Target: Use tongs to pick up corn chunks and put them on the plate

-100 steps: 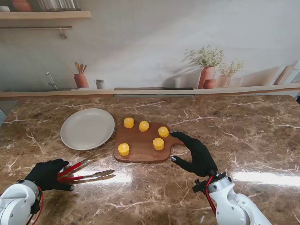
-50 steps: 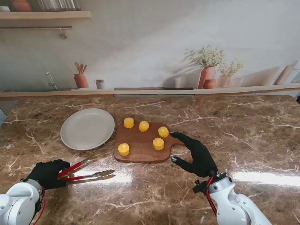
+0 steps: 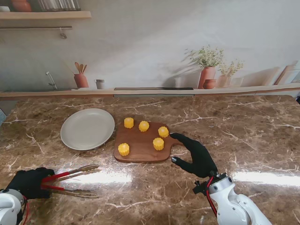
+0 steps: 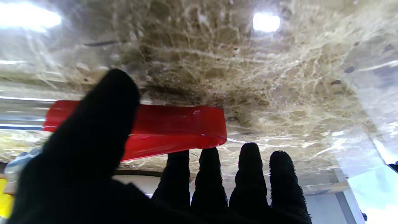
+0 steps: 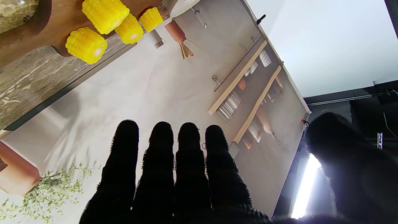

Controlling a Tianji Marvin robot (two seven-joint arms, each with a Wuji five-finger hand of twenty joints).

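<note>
Five yellow corn chunks sit on a wooden cutting board (image 3: 140,149): two farther ones (image 3: 128,123) (image 3: 144,126), two on the right (image 3: 163,131) (image 3: 158,144), one nearest me (image 3: 123,149). The white plate (image 3: 87,128) lies left of the board with nothing on it. My left hand (image 3: 28,183) is at the near left edge, shut on the red handle of the tongs (image 3: 70,180), whose metal arms are spread and point right. The left wrist view shows my thumb (image 4: 93,124) over the red handle (image 4: 174,127). My right hand (image 3: 197,154) hovers part open above the counter by the board's handle end.
The right wrist view shows several corn chunks (image 5: 86,44) on the board (image 5: 31,28) beyond my straight fingers (image 5: 158,161). A backdrop wall with printed shelf, pots (image 3: 206,75) and utensils rises behind the marble counter (image 3: 243,136).
My left hand has drawn back toward me and to the left, taking the tongs with it. The tongs' arms now stand wider apart. The right hand has not moved.
</note>
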